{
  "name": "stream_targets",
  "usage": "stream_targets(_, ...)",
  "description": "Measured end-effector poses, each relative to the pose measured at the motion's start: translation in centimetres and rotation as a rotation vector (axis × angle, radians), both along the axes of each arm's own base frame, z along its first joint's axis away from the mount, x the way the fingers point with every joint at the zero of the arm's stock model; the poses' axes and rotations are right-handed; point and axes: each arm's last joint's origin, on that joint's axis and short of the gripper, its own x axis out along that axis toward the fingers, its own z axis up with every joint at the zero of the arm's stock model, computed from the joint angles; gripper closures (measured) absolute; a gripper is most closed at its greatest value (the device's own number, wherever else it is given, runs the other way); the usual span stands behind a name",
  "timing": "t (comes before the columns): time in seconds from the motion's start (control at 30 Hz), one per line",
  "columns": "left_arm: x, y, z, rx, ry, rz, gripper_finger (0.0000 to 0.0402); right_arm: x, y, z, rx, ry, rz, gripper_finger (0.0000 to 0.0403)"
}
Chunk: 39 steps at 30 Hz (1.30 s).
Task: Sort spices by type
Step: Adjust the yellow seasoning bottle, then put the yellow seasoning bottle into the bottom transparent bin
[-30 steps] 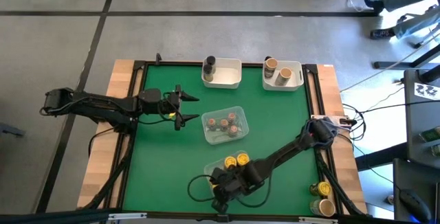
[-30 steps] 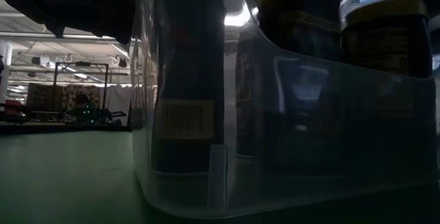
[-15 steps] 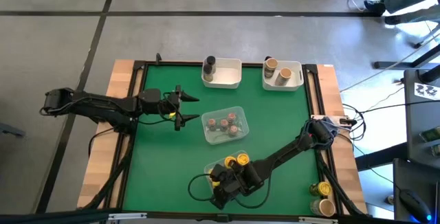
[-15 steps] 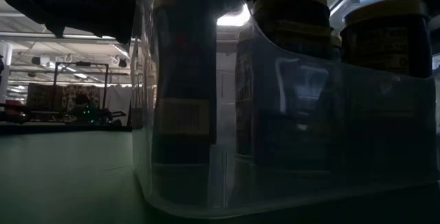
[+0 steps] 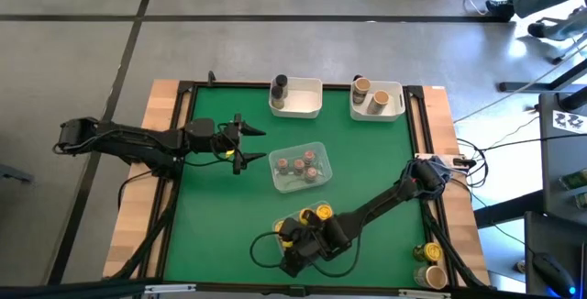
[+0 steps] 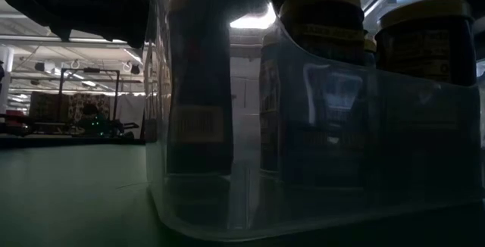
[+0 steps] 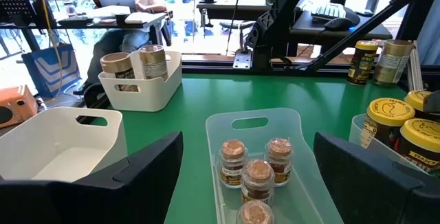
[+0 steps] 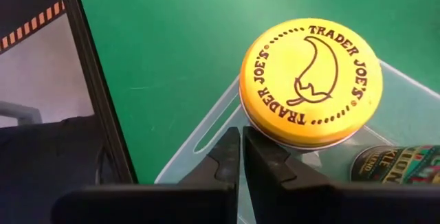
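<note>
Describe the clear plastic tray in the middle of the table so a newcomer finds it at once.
On the green table, look mid-way, ahead of the left gripper. The clear plastic tray holds only reddish-brown-topped jars; the nearer tray holds yellow-lidded ones.

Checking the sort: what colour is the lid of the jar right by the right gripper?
Yellow, with a dark printed pepper logo; the right wrist view shows it best.

Two bins (image 5: pixel 295 105) side by side at the counter's (image 5: pixel 211 207) far edge, jars (image 5: pixel 371 93) in the right one, tray (image 5: pixel 278 170) of jars mid-counter, another tray (image 8: pixel 206 138) at the near edge
</note>
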Motion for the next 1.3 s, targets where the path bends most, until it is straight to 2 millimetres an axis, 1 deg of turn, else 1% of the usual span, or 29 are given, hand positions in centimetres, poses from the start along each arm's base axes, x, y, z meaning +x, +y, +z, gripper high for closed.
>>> stream_targets(0.1, 0.0, 0.0, 0.0, 0.0, 0.0, 0.0, 0.0088, -0.1, 0.1, 0.1, 0.027, 0.015, 0.019, 0.0381)
stream_targets(0.17, 0.0, 0.0, 0.0, 0.0, 0.0, 0.0, 0.0088, 0.0, 0.3, 0.7, 0.063, 0.02, 0.04, 0.0381)
stream_targets(0.3, 0.0, 0.0, 0.0, -0.005, 0.0, 0.001, 0.0088, -0.5, 1.1, 2.7, 0.095, 0.038, 0.078, 0.0381)
stream_targets(0.43, 0.0, 0.0, 0.0, -0.007, 0.0, 0.001, 0.0088, -1.9, 1.7, 5.1, 0.093, 0.128, 0.072, 0.0381)
stream_targets(0.5, 0.0, 0.0, 0.0, -0.007, 0.0, 0.001, 0.0088, -3.1, 2.0, 6.2, 0.073, 0.185, 0.05, 0.0381)
stream_targets(0.6, 0.0, 0.0, 0.0, -0.007, 0.0, 0.001, 0.0088, -5.4, 2.3, 7.2, 0.0, 0.283, -0.043, 0.0382)
stream_targets(0.77, 0.0, 0.0, 0.0, -0.002, 0.001, 0.0, 0.0088, -9.1, 2.9, 7.8, -0.103, 0.442, -0.213, 0.0382)
stream_targets(0.87, 0.0, 0.0, 0.0, 0.001, 0.001, 0.0, 0.0088, -10.2, 3.8, 7.9, -0.086, 0.427, -0.218, 0.0382)
stream_targets(0.97, 0.0, 0.0, 0.0, 0.005, 0.001, 0.0, 0.0088, -11.6, 3.6, 9.0, -0.041, 0.415, -0.284, 0.0386)
stream_targets(1.1, 0.0, 0.0, 0.0, 0.011, 0.003, -0.001, 0.0088, -14.2, 3.1, 9.8, -0.021, 0.406, -0.365, 0.0398)
stream_targets(1.2, 0.0, 0.0, 0.0, 0.023, 0.005, -0.004, 0.0088, -17.0, 2.2, 10.1, -0.003, 0.437, -0.432, 0.0391)
stream_targets(1.3, 0.0, 0.0, 0.0, 0.023, 0.005, -0.003, 0.0088, -20.0, 1.1, 9.6, 0.035, 0.568, -0.484, 0.0385)
